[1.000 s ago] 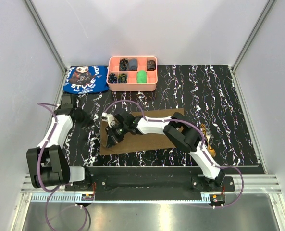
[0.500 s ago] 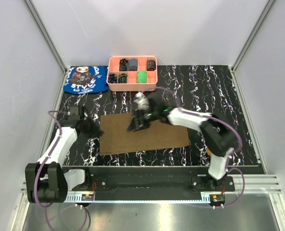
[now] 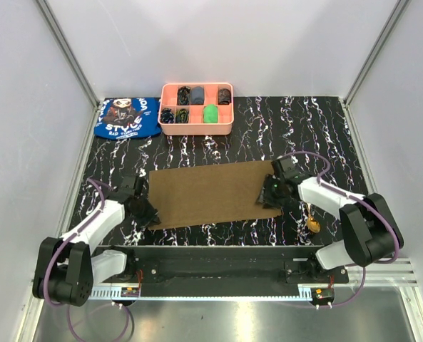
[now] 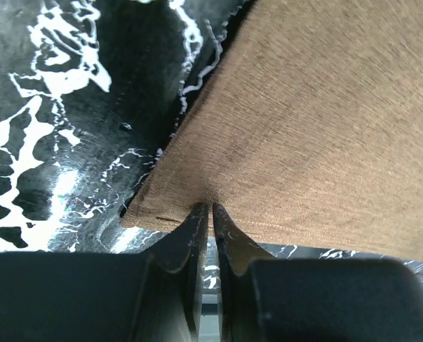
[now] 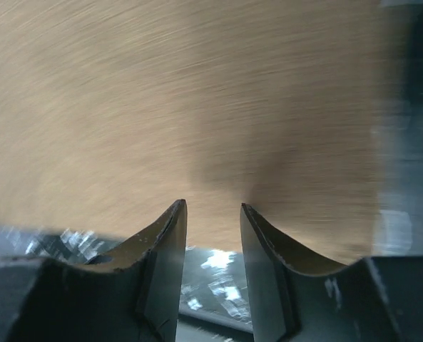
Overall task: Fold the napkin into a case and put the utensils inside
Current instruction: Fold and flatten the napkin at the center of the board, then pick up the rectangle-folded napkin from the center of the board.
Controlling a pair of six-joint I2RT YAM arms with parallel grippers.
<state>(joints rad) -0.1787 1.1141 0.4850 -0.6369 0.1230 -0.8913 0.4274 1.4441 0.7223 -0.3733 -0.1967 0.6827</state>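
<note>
The olive-brown napkin [image 3: 207, 192] lies spread flat on the black marbled table. My left gripper [image 3: 148, 214] is at its near-left corner; in the left wrist view the gripper [image 4: 211, 208] is shut, its tips resting on the napkin by its near edge, holding nothing. My right gripper [image 3: 272, 194] is at the napkin's right edge; in the right wrist view the gripper [image 5: 212, 206] is open, its tips at the edge of the blurred napkin [image 5: 182, 92]. A gold spoon [image 3: 313, 225] lies right of the napkin, partly hidden by my right arm. The fork-like piece is hidden.
A pink compartment tray [image 3: 196, 129] with small dark and green items stands at the back. A blue printed cloth [image 3: 127, 117] lies at the back left. White walls with metal frame posts close in the left, right and back sides.
My right gripper swept from the napkin's left side to its right edge, and the napkin still lies spread flat. My left gripper moved nearer, to the near-left corner.
</note>
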